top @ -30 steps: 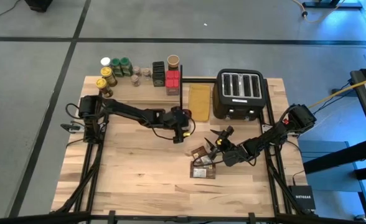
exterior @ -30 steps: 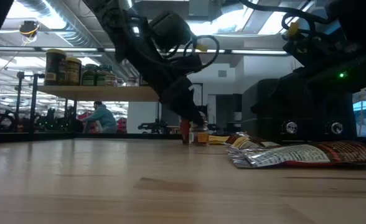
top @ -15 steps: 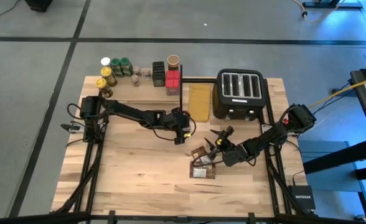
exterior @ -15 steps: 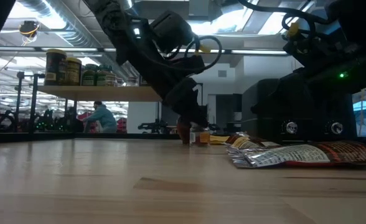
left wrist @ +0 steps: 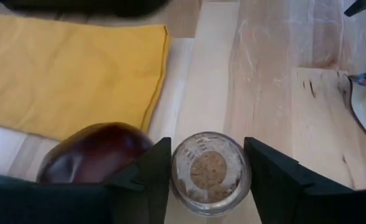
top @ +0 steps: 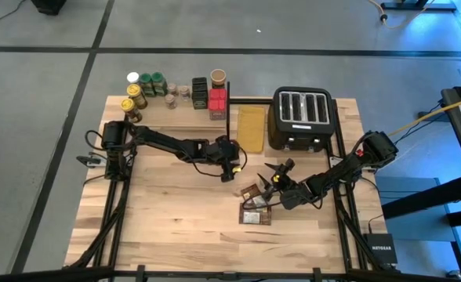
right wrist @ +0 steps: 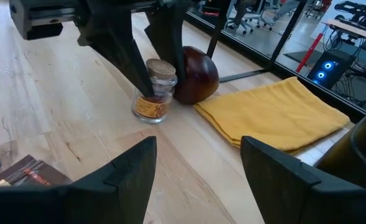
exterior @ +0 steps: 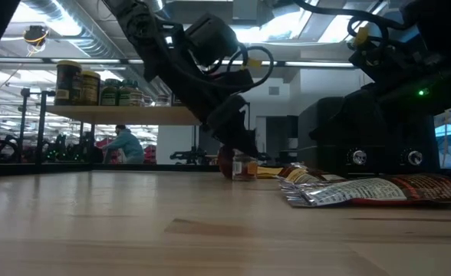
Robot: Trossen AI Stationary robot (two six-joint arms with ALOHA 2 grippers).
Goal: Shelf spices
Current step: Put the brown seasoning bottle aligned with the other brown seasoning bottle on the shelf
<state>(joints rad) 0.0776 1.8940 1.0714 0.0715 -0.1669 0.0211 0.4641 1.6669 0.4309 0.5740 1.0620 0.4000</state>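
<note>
A small glass jar (left wrist: 211,169) of brown spice stands upright on the table near its middle, between the fingers of my left gripper (top: 232,168), which is shut on it. A dark red round object (left wrist: 96,155) lies right beside the jar. My right gripper (top: 276,182) hovers open, nearer the right edge, over flat brown packets (top: 255,205) lying on the table. The shelf (top: 164,116) stands at the far left and carries several jars and boxes (top: 176,90). My left gripper pinches the jar's glass sides (left wrist: 178,168) between its two fingers, one on each side. The fingers (right wrist: 133,59) slant down at it from the table's left. The jar stands upright with its base on the table (right wrist: 147,115).
A folded yellow cloth (top: 252,129) lies just beyond the jar, next to a black toaster (top: 303,117) at the far right. The shelf's black frame post (top: 229,117) stands close to my left gripper. Bare wood stretches across the near left of the table (top: 152,211).
My left gripper's fingers have drawn in against the small jar. The jar stands where it was, beside the dark red object.
</note>
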